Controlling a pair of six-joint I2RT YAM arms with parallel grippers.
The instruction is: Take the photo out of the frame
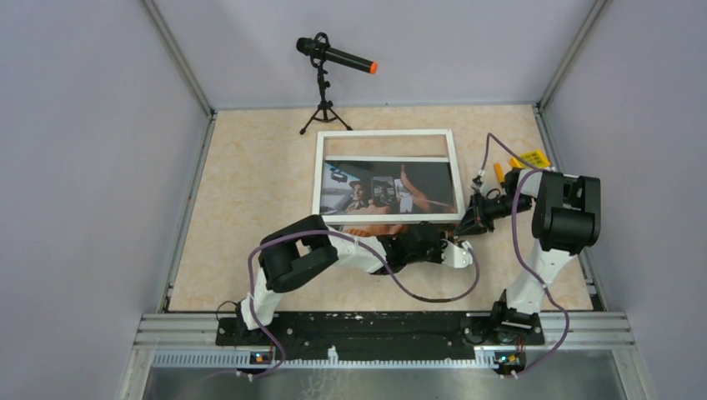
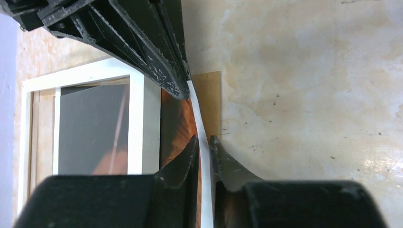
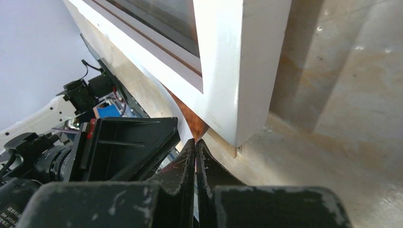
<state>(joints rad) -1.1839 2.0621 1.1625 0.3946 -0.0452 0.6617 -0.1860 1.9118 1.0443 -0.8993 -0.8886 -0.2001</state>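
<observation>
Mid-extraction: the photo (image 1: 392,187) juts from the near side of the frame (image 1: 385,133) on the counter (image 1: 250,183). Left tool (image 2: 203,142) clamps its near edge; right tool (image 3: 196,141) sits closed at its corner. Next: draw it nearward, level.

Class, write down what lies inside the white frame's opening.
The photo fills the near part of the opening in the frame; the far strip shows the table surface. The photo's near edge pokes out past the rim. What lies beneath the photo is covered.
</observation>
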